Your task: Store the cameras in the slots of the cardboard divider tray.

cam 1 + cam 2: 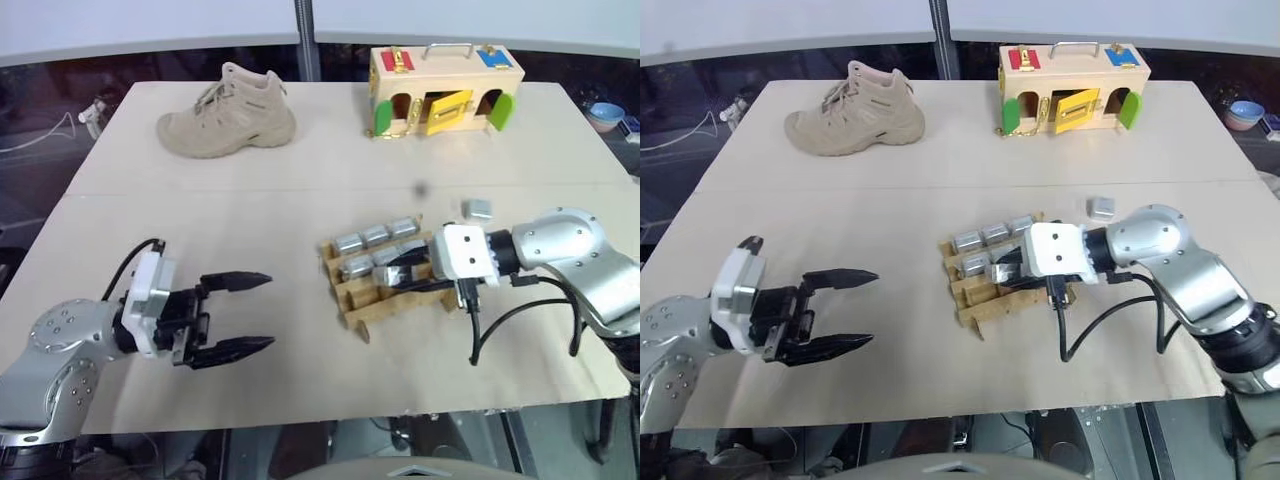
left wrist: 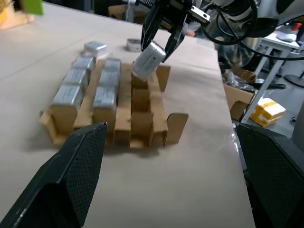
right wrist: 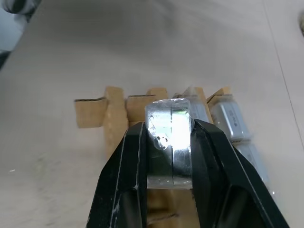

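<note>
Silver arms with round screwed joints, white wrist housings, looping black cables, black jaws.

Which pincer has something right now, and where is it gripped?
The right pincer clamps one camera across its two side faces, above the cardboard divider tray. The left pincer is open, empty.

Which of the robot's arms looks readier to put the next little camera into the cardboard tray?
The right. Its claw already grips a camera just above the cardboard tray; the left claw hangs open, apart from the tray.
</note>
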Motion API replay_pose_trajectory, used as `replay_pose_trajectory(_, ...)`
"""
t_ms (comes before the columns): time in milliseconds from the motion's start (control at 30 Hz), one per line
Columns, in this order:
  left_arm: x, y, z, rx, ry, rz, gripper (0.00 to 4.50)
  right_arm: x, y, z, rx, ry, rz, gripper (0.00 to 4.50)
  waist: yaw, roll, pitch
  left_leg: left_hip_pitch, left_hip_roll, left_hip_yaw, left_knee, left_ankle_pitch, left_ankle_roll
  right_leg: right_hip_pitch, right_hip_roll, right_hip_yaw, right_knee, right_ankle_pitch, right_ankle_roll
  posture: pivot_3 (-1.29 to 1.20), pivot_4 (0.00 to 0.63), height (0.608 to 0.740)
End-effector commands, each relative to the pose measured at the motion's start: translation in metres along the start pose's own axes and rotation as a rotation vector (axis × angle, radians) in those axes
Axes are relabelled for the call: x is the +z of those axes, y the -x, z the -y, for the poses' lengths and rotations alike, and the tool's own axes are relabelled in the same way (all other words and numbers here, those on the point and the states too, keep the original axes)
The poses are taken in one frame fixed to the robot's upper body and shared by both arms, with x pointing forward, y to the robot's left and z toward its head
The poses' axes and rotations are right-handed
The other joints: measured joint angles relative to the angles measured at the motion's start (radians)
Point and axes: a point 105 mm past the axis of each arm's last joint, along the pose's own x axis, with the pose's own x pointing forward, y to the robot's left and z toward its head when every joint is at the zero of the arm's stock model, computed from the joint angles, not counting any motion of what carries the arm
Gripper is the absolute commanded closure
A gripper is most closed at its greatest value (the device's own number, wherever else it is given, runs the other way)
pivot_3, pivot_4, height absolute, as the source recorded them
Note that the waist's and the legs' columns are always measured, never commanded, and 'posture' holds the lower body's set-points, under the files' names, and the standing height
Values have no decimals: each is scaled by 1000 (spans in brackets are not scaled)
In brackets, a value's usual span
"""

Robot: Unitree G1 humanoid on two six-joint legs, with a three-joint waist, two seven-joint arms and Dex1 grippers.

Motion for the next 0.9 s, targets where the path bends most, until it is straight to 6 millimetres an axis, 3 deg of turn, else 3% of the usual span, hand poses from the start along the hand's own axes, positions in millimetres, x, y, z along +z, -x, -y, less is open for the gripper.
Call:
replay_pose_trajectory(33,4,8,5,45,-41,-19,0,12,-10,2,22,68,45,3805,-4,0,0,0,0,0,0,0,0,0,0,0,0,0,0,0,150,740)
replay_pose_trajectory(400,6,8,12,94,-32,-33,0,9,-29,-3,54,67,70,3805,-2,0,0,1,1,0,0,0,0,0,0,-1,1,0,0,0,150,740)
replay_pose_trajectory(700,9,2,14,101,-37,-26,0,-12,-26,-12,102,47,1,3805,-2,0,0,1,0,0,0,0,0,0,0,-1,1,0,-1,0,150,740)
replay_pose_trajectory(900,11,0,14,107,-39,-21,0,-9,-28,-20,147,14,13,3805,-1,0,0,1,0,0,0,0,0,0,0,-1,1,0,-1,0,150,740)
